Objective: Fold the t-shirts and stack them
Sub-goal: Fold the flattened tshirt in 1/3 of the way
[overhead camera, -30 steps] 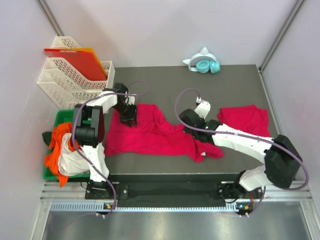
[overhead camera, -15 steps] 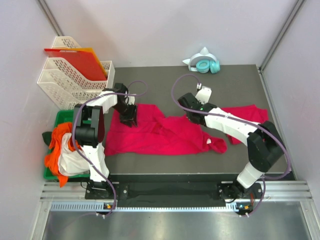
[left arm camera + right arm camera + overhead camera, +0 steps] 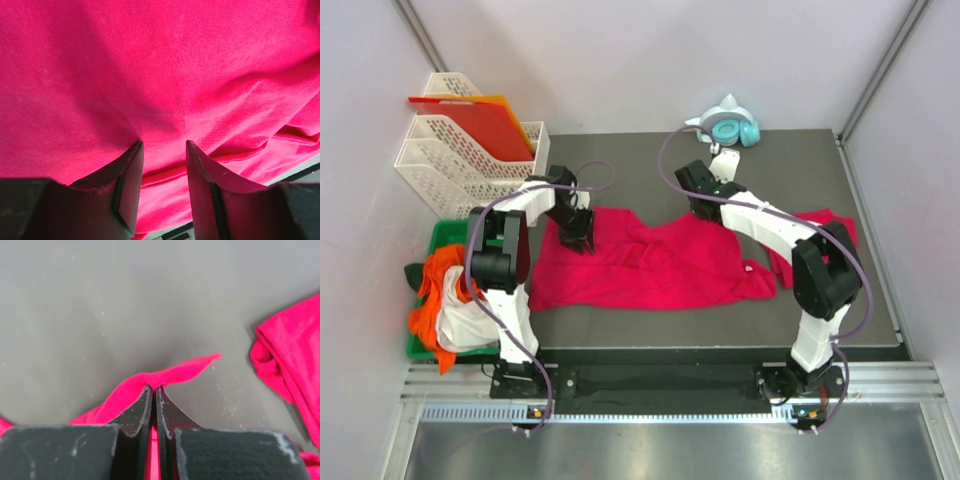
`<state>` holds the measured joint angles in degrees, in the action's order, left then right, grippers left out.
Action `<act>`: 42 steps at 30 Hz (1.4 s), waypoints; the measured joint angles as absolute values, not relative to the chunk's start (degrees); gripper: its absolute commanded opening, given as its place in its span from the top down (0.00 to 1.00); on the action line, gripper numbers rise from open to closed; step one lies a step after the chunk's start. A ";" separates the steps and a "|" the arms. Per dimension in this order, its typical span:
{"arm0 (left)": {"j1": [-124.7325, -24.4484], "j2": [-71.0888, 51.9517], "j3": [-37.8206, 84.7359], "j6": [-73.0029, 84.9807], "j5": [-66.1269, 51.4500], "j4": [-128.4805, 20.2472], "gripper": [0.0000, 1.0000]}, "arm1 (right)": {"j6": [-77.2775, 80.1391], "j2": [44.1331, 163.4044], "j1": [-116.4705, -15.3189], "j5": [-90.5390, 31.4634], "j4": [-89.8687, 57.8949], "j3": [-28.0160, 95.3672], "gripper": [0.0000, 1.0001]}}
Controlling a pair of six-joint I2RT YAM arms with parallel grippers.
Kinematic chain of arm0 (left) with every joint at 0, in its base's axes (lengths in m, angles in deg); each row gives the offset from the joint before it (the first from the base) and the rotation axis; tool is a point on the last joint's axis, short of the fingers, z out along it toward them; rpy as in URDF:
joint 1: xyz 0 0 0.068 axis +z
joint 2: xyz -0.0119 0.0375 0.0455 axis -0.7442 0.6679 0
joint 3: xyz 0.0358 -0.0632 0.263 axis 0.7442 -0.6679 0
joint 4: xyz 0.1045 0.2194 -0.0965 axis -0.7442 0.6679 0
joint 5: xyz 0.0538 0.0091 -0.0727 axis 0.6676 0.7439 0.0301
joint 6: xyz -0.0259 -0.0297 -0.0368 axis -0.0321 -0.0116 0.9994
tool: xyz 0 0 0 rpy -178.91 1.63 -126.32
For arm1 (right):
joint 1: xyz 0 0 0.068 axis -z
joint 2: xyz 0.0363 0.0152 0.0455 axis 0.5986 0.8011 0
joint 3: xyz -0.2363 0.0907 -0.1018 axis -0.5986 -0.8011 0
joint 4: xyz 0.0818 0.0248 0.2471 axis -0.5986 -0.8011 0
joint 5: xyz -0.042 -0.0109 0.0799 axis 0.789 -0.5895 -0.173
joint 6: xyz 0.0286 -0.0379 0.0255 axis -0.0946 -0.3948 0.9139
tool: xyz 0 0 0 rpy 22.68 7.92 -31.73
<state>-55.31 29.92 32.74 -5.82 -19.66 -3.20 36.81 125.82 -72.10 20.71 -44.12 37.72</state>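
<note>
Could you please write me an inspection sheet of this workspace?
Surface: dark grey table, bare at the back.
Job's things: one t-shirt spread crumpled mid-table; a second t-shirt folded at the right.
Clutter: headphones at the back edge; white trays holding red sheets; green bin of clothes.
Grippers: left gripper open, tips on the spread t-shirt; right gripper shut on its edge.
Cables: purple cables loop off both arms.
Surroundings: plain white walls.

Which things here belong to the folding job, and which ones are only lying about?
Job: spread t-shirt, second t-shirt.
Lying about: headphones, white trays, red-orange sheets, green bin of clothes.
</note>
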 measured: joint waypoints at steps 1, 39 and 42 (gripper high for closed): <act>-55.31 29.94 32.80 -5.82 -19.63 -3.13 0.56 | 36.29 126.67 -71.82 20.80 -44.04 38.51 1.00; -55.38 30.70 33.77 -5.69 -19.59 -2.21 0.57 | 54.34 120.27 -93.69 9.30 -54.48 18.03 1.00; -55.38 30.70 33.77 -5.69 -19.59 -2.21 0.57 | 55.43 121.14 -94.87 7.99 -54.85 18.03 1.00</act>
